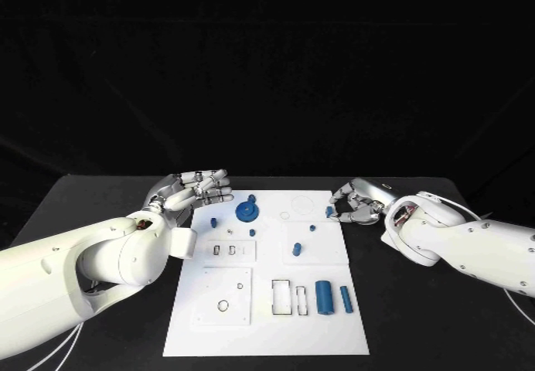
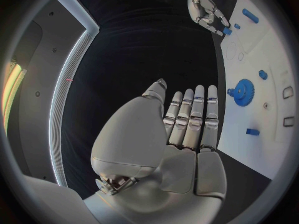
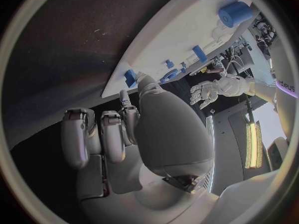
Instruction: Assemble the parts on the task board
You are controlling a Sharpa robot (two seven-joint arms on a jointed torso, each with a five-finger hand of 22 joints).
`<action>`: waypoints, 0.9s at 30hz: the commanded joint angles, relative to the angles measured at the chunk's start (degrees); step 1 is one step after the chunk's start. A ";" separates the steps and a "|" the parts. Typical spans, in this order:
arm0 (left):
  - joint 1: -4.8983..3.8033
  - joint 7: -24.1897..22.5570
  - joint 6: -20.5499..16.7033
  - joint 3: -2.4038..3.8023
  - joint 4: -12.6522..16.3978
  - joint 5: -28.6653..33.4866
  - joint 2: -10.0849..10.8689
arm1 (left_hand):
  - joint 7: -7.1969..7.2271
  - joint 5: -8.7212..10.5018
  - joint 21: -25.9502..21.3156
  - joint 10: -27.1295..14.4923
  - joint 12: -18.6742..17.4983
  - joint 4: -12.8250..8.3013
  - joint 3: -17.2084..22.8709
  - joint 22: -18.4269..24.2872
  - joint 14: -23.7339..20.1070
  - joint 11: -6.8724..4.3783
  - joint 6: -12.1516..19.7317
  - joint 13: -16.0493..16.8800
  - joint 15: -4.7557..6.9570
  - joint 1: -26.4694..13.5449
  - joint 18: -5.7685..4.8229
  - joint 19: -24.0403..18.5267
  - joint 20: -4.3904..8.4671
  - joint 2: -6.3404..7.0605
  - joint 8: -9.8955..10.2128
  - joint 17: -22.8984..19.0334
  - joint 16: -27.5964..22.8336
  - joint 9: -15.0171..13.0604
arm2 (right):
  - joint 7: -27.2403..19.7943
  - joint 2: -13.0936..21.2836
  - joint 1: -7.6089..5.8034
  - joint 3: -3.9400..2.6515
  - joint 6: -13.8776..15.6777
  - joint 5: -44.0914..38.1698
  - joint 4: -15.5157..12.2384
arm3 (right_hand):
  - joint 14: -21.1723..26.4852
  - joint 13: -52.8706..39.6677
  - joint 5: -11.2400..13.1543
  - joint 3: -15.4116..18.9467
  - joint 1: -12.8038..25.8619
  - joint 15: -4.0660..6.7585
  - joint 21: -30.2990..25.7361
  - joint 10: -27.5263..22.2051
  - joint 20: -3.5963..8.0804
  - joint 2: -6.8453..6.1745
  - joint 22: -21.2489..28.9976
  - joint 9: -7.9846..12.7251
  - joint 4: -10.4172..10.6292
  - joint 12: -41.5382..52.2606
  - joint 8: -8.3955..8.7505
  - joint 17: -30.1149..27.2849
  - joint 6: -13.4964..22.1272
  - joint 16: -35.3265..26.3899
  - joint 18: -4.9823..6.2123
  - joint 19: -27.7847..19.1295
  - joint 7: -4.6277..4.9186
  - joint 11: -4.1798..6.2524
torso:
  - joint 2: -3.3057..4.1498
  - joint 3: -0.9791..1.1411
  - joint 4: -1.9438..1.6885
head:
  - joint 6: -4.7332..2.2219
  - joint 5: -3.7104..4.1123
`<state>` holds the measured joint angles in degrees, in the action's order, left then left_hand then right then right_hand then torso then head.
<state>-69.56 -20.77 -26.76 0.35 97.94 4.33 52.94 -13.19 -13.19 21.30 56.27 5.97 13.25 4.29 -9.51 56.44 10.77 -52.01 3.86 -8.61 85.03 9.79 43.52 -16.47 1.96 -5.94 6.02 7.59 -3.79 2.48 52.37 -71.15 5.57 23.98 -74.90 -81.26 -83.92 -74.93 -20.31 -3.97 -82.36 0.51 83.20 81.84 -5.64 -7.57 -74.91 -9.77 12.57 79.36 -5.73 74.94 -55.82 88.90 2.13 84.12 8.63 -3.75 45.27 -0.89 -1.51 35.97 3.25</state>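
Observation:
The white task board point(image 1: 267, 332) lies in the middle of the table. A blue gear point(image 1: 247, 209) stands near its far left, also seen as the gear point(image 2: 244, 90) past my left hand's fingertips. My left hand point(image 1: 195, 189) hovers beside the board's far left corner, fingers straight, holding nothing. My right hand point(image 1: 357, 202) sits at the board's far right edge, fingers curled. Its thumb and a finger pinch a small blue part point(image 1: 330, 210) there, the same part point(image 3: 130, 77) at the thumb tip. Two blue cylinders point(image 1: 323, 297) lie near the front right.
Small blue pegs point(image 1: 297, 248) dot the board's middle, with one at the left point(image 1: 214, 223). Raised white plates with slots point(image 1: 231, 250) and holes point(image 1: 223, 297) sit on its left half. Black table surface point(image 1: 424, 340) surrounds the board.

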 commanded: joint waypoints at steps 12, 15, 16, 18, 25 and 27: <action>-0.06 -0.12 1.12 0.04 0.06 -0.40 -0.12 | -0.11 -0.03 0.32 0.40 -0.34 -0.34 0.08 -0.09 0.46 -0.10 -0.20 -0.03 -0.07 0.52 0.34 -0.07 0.08 0.11 0.28 0.05 -0.11 -0.06 | -0.28 -1.19 0.13 0.00 -1.36 -0.55 0.76 | -5.41 -5.29 1.04 -1.04 -0.85 0.04 0.22 1.01 -0.13 1.47 -8.14 -0.49 -0.66 1.34 -0.45 12.28 -2.78 0.02 -0.02 0.31 -0.48 0.40 | -0.02 -0.05 0.02 | 0.11 -0.12; -0.06 -0.10 1.12 0.04 0.06 -0.40 -0.12 | -0.11 -0.03 0.32 0.40 -0.34 -0.34 0.08 -0.09 0.46 -0.10 -0.20 -0.03 -0.07 0.52 0.34 -0.07 0.08 0.11 0.28 0.05 -0.11 -0.06 | -0.27 -1.50 0.16 0.00 -1.56 -0.55 1.00 | -5.42 -5.34 1.27 -1.14 -0.94 0.09 0.26 1.05 -0.09 1.54 -8.20 -0.50 -0.75 1.38 -0.45 12.32 -2.94 0.04 -0.04 0.35 -0.54 0.45 | -0.01 -0.01 0.04 | 0.20 -0.22; -0.06 -0.09 1.12 0.04 0.07 -0.40 -0.12 | -0.11 -0.03 0.32 0.40 -0.34 -0.34 0.08 -0.09 0.46 -0.10 -0.20 -0.03 -0.07 0.52 0.34 -0.07 0.08 0.11 0.28 0.05 -0.11 -0.06 | -0.25 -1.62 0.19 0.00 -1.65 -0.55 1.12 | -5.42 -5.35 1.30 -1.16 -0.95 0.10 0.27 1.05 -0.08 1.55 -8.21 -0.51 -0.76 1.39 -0.45 12.33 -2.96 0.04 -0.04 0.36 -0.55 0.46 | 0.00 -0.01 0.03 | 0.23 -0.27; -0.06 -0.09 1.12 0.04 0.10 -0.41 -0.10 | -0.11 -0.03 0.32 0.40 -0.34 -0.34 0.08 -0.09 0.46 -0.10 -0.20 -0.03 -0.07 0.52 0.34 -0.07 0.08 0.11 0.28 0.05 -0.11 -0.06 | -0.21 -1.82 0.23 0.00 -1.78 -0.55 1.39 | -5.42 -5.37 1.42 -1.19 -0.97 0.12 0.27 1.07 -0.06 1.55 -8.22 -0.51 -0.81 1.41 -0.43 12.33 -3.00 0.04 -0.04 0.37 -0.56 0.47 | -0.03 -0.02 0.02 | 0.29 -0.26; -0.06 -0.04 1.13 0.04 0.15 -0.41 -0.07 | -0.12 -0.03 0.35 0.40 -0.37 -0.30 0.08 -0.10 0.49 -0.10 -0.21 -0.04 -0.06 0.47 0.34 -0.08 0.08 0.07 0.30 0.06 -0.12 -0.05 | -0.11 -2.26 0.28 0.00 -1.92 -0.55 1.86 | -5.46 -5.49 1.75 -1.32 -1.03 0.17 0.37 1.15 -0.01 1.67 -8.35 -0.53 -0.90 1.53 -0.43 12.50 -3.23 0.11 -0.07 0.46 -0.63 0.53 | -0.02 -0.01 0.05 | 0.39 -0.34; -0.06 -0.03 1.13 0.04 0.15 -0.42 -0.07 | -0.12 -0.03 0.35 0.40 -0.37 -0.30 0.08 -0.10 0.49 -0.10 -0.21 -0.04 -0.06 0.47 0.34 -0.08 0.08 0.07 0.30 0.06 -0.12 -0.05 | -0.07 -2.32 0.28 0.00 -1.95 -0.55 1.90 | -5.47 -5.53 1.85 -1.43 -1.07 0.21 0.39 1.18 0.03 1.79 -8.38 -0.56 -0.95 1.57 -0.47 12.53 -3.43 0.12 -0.08 0.49 -0.70 0.58 | -0.03 -0.01 0.06 | 0.46 -0.38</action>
<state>-69.56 -20.61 -26.68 0.35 97.95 4.27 52.96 -13.19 -13.19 21.30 56.27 5.97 13.26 4.29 -9.56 56.44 10.77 -52.00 3.86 -8.61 85.03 9.79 43.52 -16.47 1.96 -5.94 6.00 7.59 -3.79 2.53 50.12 -70.93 5.55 23.04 -74.92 -79.40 -83.92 -74.93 -18.63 -5.08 -83.57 0.52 83.25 82.77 -5.64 -6.35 -74.94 -10.29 11.46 80.70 -5.97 74.92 -58.89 88.90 2.13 84.12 7.85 -3.22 45.25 -0.91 -1.48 36.36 2.92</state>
